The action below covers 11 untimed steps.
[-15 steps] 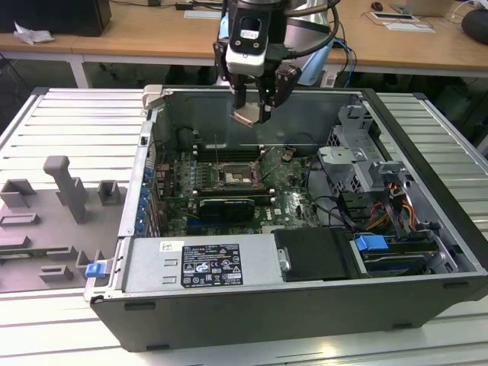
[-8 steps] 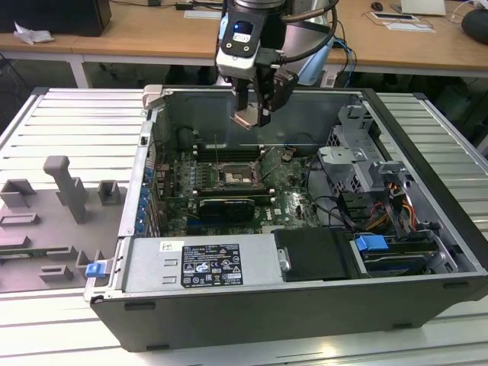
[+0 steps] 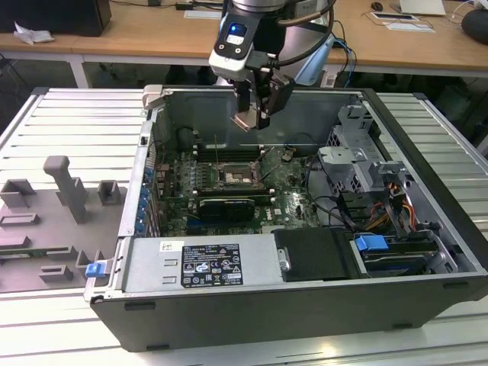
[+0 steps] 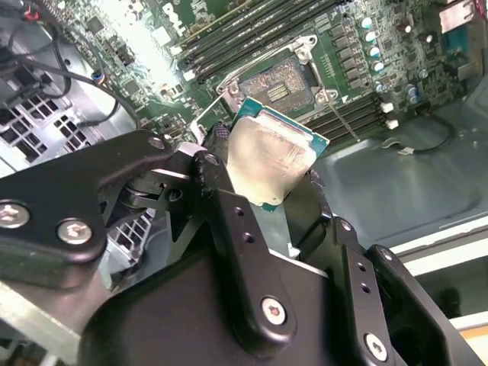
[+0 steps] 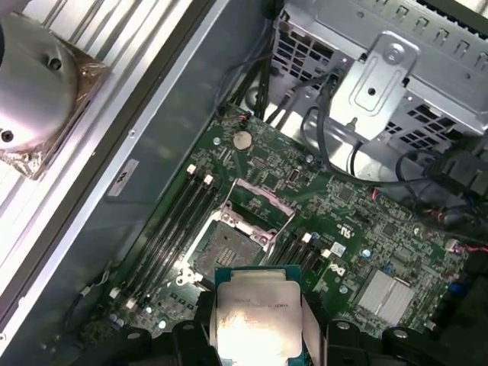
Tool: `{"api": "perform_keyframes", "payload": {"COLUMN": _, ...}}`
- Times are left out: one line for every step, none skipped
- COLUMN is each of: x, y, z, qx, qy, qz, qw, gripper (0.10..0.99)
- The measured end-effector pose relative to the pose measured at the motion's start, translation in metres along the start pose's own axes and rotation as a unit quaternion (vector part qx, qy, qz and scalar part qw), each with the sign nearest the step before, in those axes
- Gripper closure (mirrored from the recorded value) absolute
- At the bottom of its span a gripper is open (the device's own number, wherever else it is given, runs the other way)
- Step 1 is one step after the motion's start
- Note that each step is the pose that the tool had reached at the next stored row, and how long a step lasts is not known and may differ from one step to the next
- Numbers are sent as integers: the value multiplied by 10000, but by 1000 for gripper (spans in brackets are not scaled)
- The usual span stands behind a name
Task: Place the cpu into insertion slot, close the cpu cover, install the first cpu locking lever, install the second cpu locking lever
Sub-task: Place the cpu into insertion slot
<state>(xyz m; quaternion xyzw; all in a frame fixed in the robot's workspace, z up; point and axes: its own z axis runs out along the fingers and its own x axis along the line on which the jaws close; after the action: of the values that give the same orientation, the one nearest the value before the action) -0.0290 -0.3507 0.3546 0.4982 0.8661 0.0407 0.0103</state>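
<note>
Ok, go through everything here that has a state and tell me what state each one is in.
hand, shut on the cpu, hanging over the motherboard.
cpu, gripped by its edges, not yet in the slot.
insertion slot, uncovered and empty.
cpu cover, swung up, open.
locking lever, unlatched, swung out from the slot.
computer case, side open, inside exposed.

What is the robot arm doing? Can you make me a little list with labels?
gripper: shut on the cpu
cpu: held up over the board, not in the slot yet
slot: empty and uncovered
cover: swung open
case: lying flat with its side off
</note>
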Motion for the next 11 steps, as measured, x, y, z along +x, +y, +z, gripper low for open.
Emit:
{"api": "perform_keyframes", "payload": {"x": 0, "y": 0, "z": 4, "qx": 0, "qy": -4, "qz": 59, "qw": 10000, "gripper": 553}}
{"api": "perform_keyframes", "payload": {"x": 0, "y": -1, "z": 11, "qx": 0, "qy": -11, "qz": 177, "qw": 9998, "gripper": 553}}
{"api": "perform_keyframes", "payload": {"x": 0, "y": -1, "z": 17, "qx": 1, "qy": -18, "qz": 282, "qw": 9996, "gripper": 553}}
{"api": "perform_keyframes", "payload": {"x": 0, "y": -2, "z": 20, "qx": 1, "qy": -22, "qz": 338, "qw": 9994, "gripper": 553}}
{"api": "perform_keyframes", "payload": {"x": -1, "y": -2, "z": 24, "qx": 1, "qy": -26, "qz": 393, "qw": 9992, "gripper": 553}}
{"api": "perform_keyframes", "payload": {"x": -1, "y": -2, "z": 29, "qx": 1, "qy": -32, "qz": 491, "qw": 9988, "gripper": 553}}
{"api": "perform_keyframes", "payload": {"x": -1, "y": -3, "z": 34, "qx": 1, "qy": -39, "qz": 591, "qw": 9982, "gripper": 553}}
{"api": "perform_keyframes", "payload": {"x": -1, "y": -4, "z": 44, "qx": 1, "qy": -50, "qz": 758, "qw": 9971, "gripper": 553}}
{"api": "perform_keyframes", "payload": {"x": -1, "y": -4, "z": 49, "qx": 1, "qy": -56, "qz": 838, "qw": 9965, "gripper": 553}}
{"api": "perform_keyframes", "payload": {"x": -1, "y": -4, "z": 53, "qx": 0, "qy": -60, "qz": 896, "qw": 9960, "gripper": 553}}
{"api": "perform_keyframes", "payload": {"x": -1, "y": -5, "z": 57, "qx": 1, "qy": -65, "qz": 968, "qw": 9953, "gripper": 553}}
